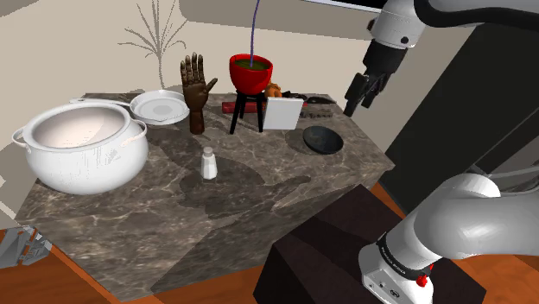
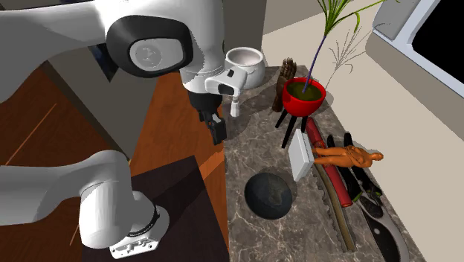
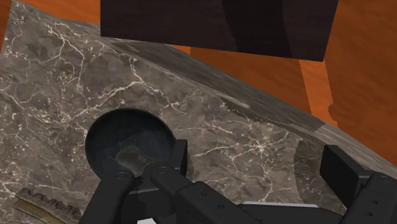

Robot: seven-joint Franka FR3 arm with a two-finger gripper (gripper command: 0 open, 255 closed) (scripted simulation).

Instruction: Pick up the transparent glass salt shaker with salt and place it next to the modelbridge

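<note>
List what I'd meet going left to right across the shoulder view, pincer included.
white pot → white pan → salt shaker → red planter → dark bowl → pincer

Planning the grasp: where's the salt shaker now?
Shoulder view: the salt shaker stands left of centre on the table, between the white pot and the dark bowl, in front of the wooden hand.

Glossy white arm [image 1: 471, 216], dark grey joint caps [image 2: 152, 52], small red dot [image 1: 421, 279] near base, all-black claw [image 1: 352, 108].
</note>
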